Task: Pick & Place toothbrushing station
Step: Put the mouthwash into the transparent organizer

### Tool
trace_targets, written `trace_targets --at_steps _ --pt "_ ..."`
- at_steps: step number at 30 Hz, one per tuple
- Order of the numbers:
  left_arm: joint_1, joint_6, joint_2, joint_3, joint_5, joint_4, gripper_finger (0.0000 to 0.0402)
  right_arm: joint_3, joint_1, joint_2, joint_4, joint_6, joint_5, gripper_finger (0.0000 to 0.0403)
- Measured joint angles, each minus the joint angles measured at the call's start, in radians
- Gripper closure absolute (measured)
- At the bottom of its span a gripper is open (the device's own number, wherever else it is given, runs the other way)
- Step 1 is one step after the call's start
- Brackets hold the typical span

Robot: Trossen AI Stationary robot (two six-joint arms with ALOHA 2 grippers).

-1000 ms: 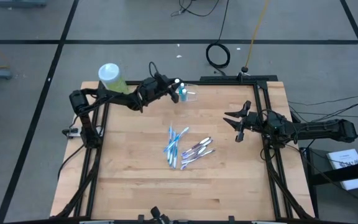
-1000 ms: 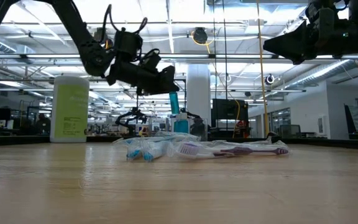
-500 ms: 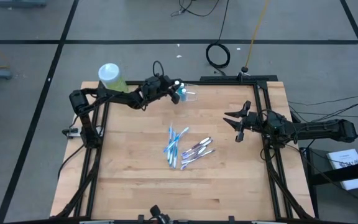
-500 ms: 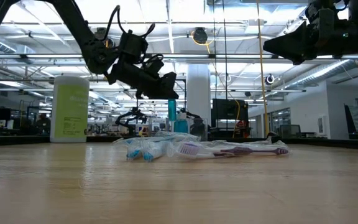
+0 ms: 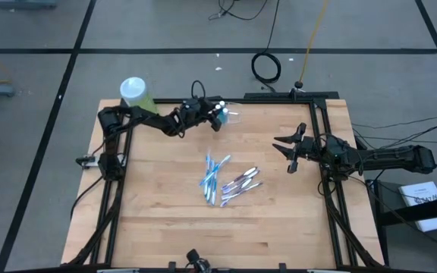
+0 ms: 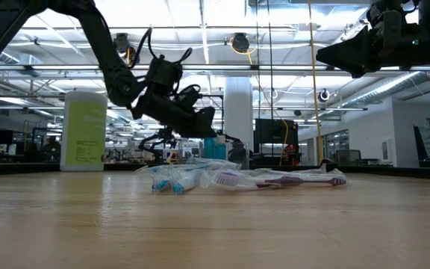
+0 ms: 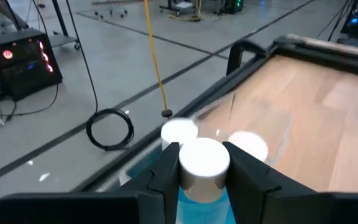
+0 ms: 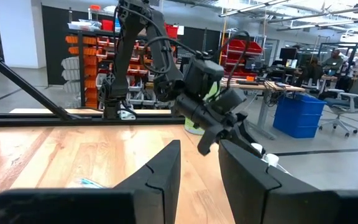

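Note:
A small blue tube with a white cap (image 7: 204, 158) is in my shut left gripper (image 5: 217, 114) at the table's far edge, right next to the clear plastic cup (image 5: 234, 117). Two more white caps (image 7: 180, 131) show just beyond it. In the low view the tube (image 6: 215, 147) is low, near the table top. A pile of blue, white and purple toothbrushes (image 5: 226, 182) lies flat on the middle of the table. My right gripper (image 5: 290, 153) is open and empty, held in the air at the table's right side. My left gripper pinches the tube between its two fingers (image 7: 248, 177), at the top of the tube right by its white cap (image 7: 204, 163). The fingers come from the table's left, slanting down. The tube stands upright, cap up. Whether its lower end rests on anything, I cannot tell.
A light-green bottle with a white cap (image 5: 135, 94) stands at the far left corner. A black frame (image 5: 321, 106) runs along the table's edges. Bare wood lies in front of the toothbrush pile and to its left.
My left gripper has gone almost straight down, still shut on the tube. The tube has come down with it from well above the table to near the table top, staying upright.

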Motion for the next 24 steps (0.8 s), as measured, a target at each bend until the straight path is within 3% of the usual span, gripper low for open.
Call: trace_targets --at_steps 9,18,24 --pt "0.0 -0.018 0.067 0.003 0.0 0.061 0.0274 0.0 0.0 0.0 -0.001 0.0 0.001 0.0303" --pt "0.0 -0.011 0.07 0.003 0.0 0.058 0.029 0.0 0.0 0.0 -0.004 0.0 0.003 0.0303" --pt "-0.01 -0.01 0.072 0.002 -0.002 0.056 0.0241 0.0 0.0 0.0 -0.004 0.0 0.003 0.0303"
